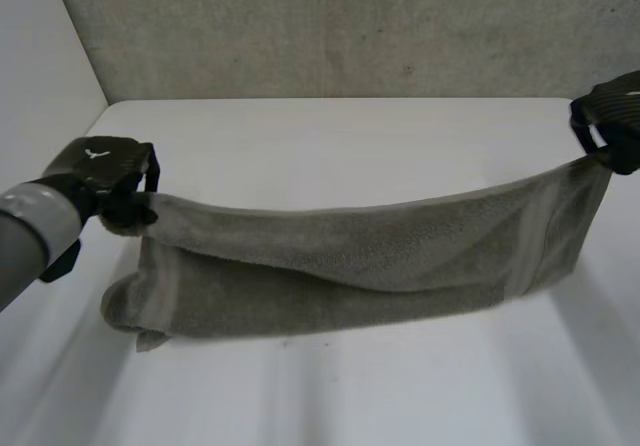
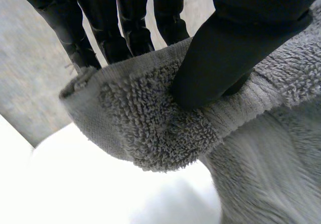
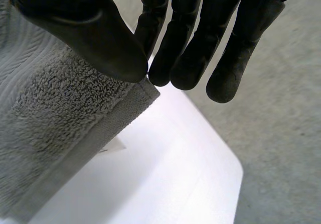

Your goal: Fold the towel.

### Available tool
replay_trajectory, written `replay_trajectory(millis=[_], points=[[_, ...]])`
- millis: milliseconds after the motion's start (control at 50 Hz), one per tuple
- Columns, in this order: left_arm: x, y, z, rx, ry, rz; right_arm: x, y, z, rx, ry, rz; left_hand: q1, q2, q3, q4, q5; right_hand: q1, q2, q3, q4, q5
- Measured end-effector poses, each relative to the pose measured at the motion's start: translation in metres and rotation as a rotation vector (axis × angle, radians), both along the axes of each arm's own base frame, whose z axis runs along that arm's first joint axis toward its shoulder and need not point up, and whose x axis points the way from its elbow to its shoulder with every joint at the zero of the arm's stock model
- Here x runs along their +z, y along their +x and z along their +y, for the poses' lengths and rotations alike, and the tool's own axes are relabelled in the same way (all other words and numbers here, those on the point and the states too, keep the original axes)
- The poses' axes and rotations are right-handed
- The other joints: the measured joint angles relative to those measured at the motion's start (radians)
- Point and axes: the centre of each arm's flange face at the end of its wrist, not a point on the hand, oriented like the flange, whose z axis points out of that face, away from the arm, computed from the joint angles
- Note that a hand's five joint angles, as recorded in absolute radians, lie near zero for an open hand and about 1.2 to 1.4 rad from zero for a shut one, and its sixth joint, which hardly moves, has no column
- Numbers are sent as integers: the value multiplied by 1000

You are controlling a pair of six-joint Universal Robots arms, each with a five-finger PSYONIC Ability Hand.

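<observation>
Mid-fold: I hold the grey terry-cloth towel stretched btwn both hands, lower part sagging to the white worktop. Left hand pinches one top corner, right hand the other. Next, I reckon: lay top edge down evenly, corners aligned.

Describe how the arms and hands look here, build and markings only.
Left arm: round grey tube with a lighter, silvery band at the wrist. Black, matte left hand carries a small white mark on its back. Black right hand looks alike; its rounded, smooth fingertips taper like glove tips.
</observation>
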Motion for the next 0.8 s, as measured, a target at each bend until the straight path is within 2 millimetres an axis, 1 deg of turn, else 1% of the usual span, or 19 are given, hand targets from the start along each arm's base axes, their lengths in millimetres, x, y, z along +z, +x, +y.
replay_trajectory(millis=[60,100,120,160,180,260,320,380,440,480,520,580,620,640,660,720,760,780,800], points=[[-4,-6,-21,-4,-5,-1,-6,9,-16,-3,-7,34,0,0,0,0,0,0,0,0,0,0],[5,-14,-43,-12,-58,11,-1,20,-38,-21,-70,55,0,0,1,0,0,0,0,0,0,0],[9,-15,-47,-13,-74,15,1,22,-42,-26,-87,57,0,0,1,0,0,0,0,0,0,0],[34,-26,-69,-25,-177,44,9,34,-62,-50,-167,60,0,0,1,0,0,0,0,0,0,0],[39,-28,-72,-27,-196,50,11,37,-66,-56,-187,59,0,0,1,0,0,0,0,0,0,0],[78,-43,-96,-47,-349,97,28,57,-89,-98,-329,25,0,1,1,0,0,0,0,0,0,0],[120,-52,-105,-56,-492,166,71,62,-99,-129,-518,-107,1,1,1,1,0,0,0,0,0,0],[182,-48,-95,-47,-655,301,135,55,-90,-120,-722,-303,14,1,1,1,0,10,0,0,0,5],[217,-42,-82,-38,-730,407,168,48,-75,-88,-790,-414,14,1,1,1,0,10,0,0,0,6],[222,-39,-79,-30,-728,444,171,46,-70,-77,-768,-441,14,1,1,1,0,10,0,0,0,6],[215,-36,-79,-17,-690,463,165,45,-67,-70,-712,-448,14,1,1,1,0,10,0,0,0,6],[187,-33,-82,11,-586,455,141,46,-65,-65,-586,-429,14,1,1,1,0,10,0,0,0,6],[157,-32,-84,30,-493,430,117,48,-65,-54,-482,-399,14,1,1,1,0,10,1,0,0,6],[135,-31,-85,41,-433,411,98,49,-64,-43,-413,-376,14,1,1,1,0,10,1,0,0,6],[124,-30,-85,46,-403,401,88,50,-63,-35,-376,-363,14,1,1,2,0,10,1,0,0,6],[61,-27,-81,68,-256,349,36,53,-55,5,-200,-291,14,1,2,2,0,10,1,0,0,6],[29,-25,-75,76,-190,324,4,55,-48,25,-103,-244,14,1,2,2,0,10,1,0,0,6],[22,-25,-74,78,-177,318,-4,55,-45,31,-80,-231,14,1,2,2,0,10,1,0,0,6],[4,-23,-69,82,-142,300,-23,55,-39,42,-28,-202,14,1,2,2,0,10,1,0,0,6]])
